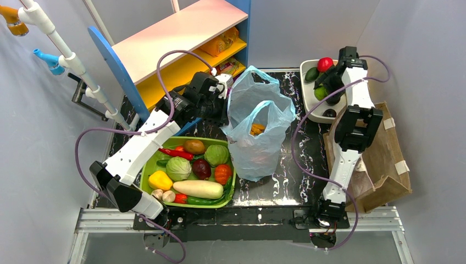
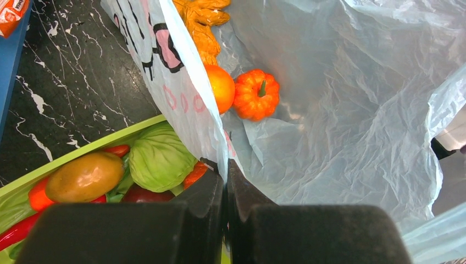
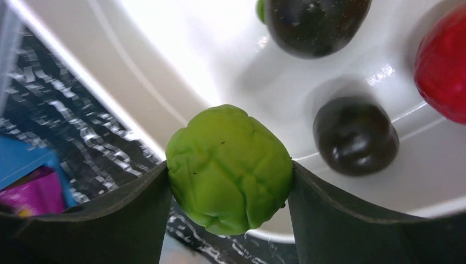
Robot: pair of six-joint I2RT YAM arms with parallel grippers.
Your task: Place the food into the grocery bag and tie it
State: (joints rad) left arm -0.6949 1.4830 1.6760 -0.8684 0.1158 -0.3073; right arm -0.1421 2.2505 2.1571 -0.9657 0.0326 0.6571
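From above, the grocery bag stands open, with your left gripper at its left rim and your right gripper well to its right.

Left wrist: the jaws are pressed together on the bag's thin film, which likely slips and tears. The orange fruit lies inside.

Right wrist: the jaws pinch a green ball across its middle. It is probably light and soft.

- Left arm: boxy white link shells between black joint housings.
- Right arm: same white-and-black build.
- Thin purple cable loops along each arm.
- Fingers: matte black, broad, tapering to blunt tips.
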